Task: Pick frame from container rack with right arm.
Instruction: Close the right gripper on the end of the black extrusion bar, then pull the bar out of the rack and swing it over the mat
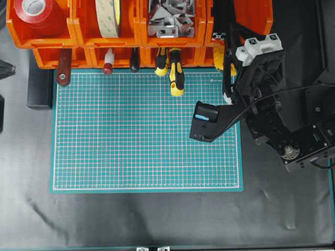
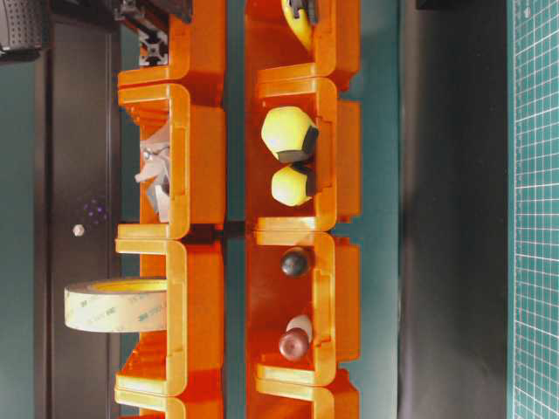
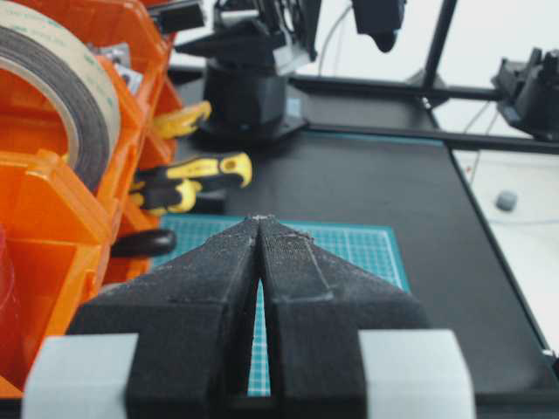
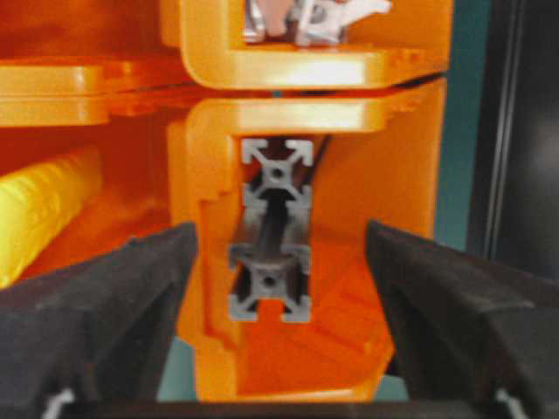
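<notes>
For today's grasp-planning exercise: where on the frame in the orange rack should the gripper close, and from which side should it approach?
Grip the frame near its silvery cut end, which faces out of the container rack. Approach end-on, as the open right gripper does, closing across the flat slotted sides; bin walls block other approaches.

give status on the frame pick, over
Right claw open, lined up on frame ends in rack. Left claw shut, idle. Nothing in the way.

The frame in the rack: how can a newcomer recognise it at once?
Find the orange container rack, then the bin facing the open right tool. The frame stands there among bars, showing silvery, cross-slotted square ends, unlike the yellow handles beside it.
</notes>
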Controlling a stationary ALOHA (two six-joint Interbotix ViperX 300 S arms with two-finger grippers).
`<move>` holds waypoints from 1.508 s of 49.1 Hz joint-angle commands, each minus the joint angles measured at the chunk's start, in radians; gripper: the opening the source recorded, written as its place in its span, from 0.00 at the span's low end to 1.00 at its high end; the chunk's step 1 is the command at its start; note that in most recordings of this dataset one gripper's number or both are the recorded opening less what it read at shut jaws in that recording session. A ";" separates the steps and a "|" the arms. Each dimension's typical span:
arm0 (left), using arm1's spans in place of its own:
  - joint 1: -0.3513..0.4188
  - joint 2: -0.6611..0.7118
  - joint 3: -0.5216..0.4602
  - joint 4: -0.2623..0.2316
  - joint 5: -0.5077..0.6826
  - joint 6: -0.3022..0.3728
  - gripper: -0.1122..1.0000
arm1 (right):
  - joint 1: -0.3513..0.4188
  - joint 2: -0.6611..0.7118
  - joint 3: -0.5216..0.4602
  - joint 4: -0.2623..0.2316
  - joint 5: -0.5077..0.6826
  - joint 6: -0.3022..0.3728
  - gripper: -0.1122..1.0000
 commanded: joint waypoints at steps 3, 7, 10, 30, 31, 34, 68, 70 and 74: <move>0.002 0.008 -0.017 0.005 -0.005 -0.003 0.10 | 0.002 -0.003 -0.015 -0.002 -0.002 0.003 0.70; 0.002 0.006 -0.017 0.003 -0.005 -0.002 0.10 | 0.002 0.000 -0.017 0.011 -0.005 0.003 0.56; 0.002 0.005 -0.018 0.003 -0.005 -0.002 0.10 | 0.005 0.002 -0.018 0.015 -0.005 0.003 0.46; 0.002 0.003 -0.018 0.003 -0.005 -0.003 0.10 | 0.015 0.020 -0.044 0.017 0.015 0.003 0.32; 0.002 0.003 -0.018 0.003 -0.005 -0.003 0.10 | 0.017 0.021 -0.046 0.017 0.018 0.003 0.32; 0.002 0.002 -0.018 0.003 -0.005 -0.003 0.10 | 0.020 0.025 -0.052 0.015 0.028 0.003 0.32; 0.017 -0.002 -0.020 0.003 -0.005 -0.003 0.10 | 0.192 0.041 -0.183 -0.023 0.253 -0.055 0.32; 0.015 -0.003 -0.020 0.003 -0.005 -0.003 0.10 | 0.207 0.049 -0.202 -0.023 0.268 -0.069 0.32; 0.005 -0.003 -0.020 0.003 -0.005 -0.003 0.10 | 0.244 0.072 -0.239 -0.032 0.287 -0.094 0.32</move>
